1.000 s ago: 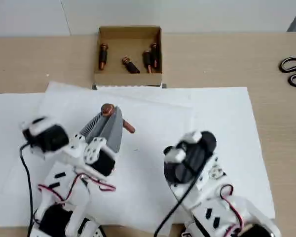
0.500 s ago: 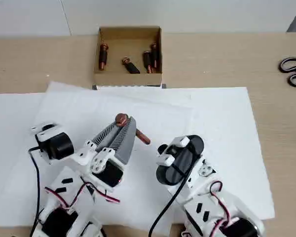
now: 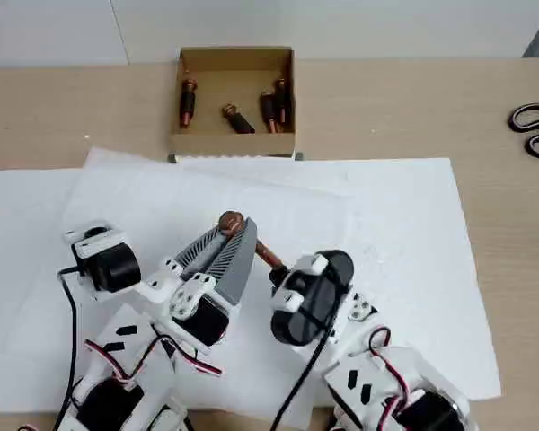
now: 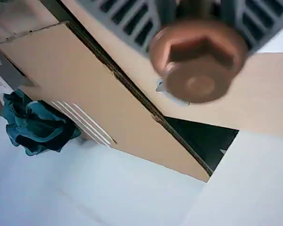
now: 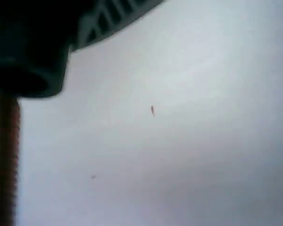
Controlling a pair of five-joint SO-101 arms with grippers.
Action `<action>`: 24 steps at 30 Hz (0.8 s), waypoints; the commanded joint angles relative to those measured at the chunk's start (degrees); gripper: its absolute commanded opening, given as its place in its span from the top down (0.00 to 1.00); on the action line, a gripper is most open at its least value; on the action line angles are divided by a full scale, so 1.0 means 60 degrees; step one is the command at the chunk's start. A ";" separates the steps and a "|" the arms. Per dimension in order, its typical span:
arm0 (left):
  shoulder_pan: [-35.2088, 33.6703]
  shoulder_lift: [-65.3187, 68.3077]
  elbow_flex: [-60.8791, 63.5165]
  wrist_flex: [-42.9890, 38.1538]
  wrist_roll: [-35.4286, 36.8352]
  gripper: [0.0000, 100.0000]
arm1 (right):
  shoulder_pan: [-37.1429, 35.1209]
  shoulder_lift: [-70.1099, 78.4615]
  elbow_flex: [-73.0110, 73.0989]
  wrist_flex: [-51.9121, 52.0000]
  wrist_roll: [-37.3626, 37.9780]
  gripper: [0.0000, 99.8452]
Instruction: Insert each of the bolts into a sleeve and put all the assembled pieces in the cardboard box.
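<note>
Mid-frame, the left gripper [image 3: 232,230] clamps the copper hex-head metal bolt [image 3: 265,252]; its long axis slants from head, upper left, toward lower right.

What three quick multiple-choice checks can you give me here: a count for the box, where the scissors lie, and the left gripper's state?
1. How many assembled pieces lie in the cardboard box?
A. one
B. seven
C. four

2. Where do the scissors lie?
A. on the bare table, off the white paper
B. inside the cardboard box
C. on the white paper between the arms

3. What is the left gripper doing?
A. open and empty
B. shut on a bolt
C. shut on the scissors

Answers:
1 C: the high view shows one piece at one side of the box, one in the middle and two close together at the other side.
2 A: they sit on wood beyond the paper's edge.
3 B: its fingers clamp just below the bolt's head, and the shaft sticks out toward the other arm.
</note>
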 commanded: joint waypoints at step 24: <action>0.0835 -0.0147 -0.1092 0.1275 0.0073 0.99 | 0.0403 -0.0081 -0.0073 -0.0462 0.0073 1.00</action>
